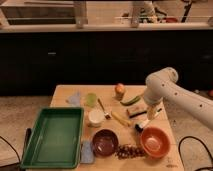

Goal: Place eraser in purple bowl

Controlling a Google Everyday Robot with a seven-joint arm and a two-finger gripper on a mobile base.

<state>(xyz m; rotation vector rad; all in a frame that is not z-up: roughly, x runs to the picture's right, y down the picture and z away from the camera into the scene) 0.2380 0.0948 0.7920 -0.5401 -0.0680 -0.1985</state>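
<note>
The eraser (135,112), a small tan-brown block, lies on the wooden table (65,92) right of centre. The purple bowl (105,142) stands near the front edge, left of and nearer than the eraser, and it looks empty. My gripper (150,112) hangs from the white arm (162,86), which comes in from the right. The gripper is well above the table, just right of the eraser and close to it. I cannot tell whether it touches the eraser.
An orange bowl (154,141) sits front right, with a white-handled brush (144,123) just behind it. A green tray (52,136) fills the left side and a blue-grey pad (86,151) lies beside it. A white cup (96,117), green cup (90,99), fruit (119,90) and green vegetable (131,100) stand around the middle.
</note>
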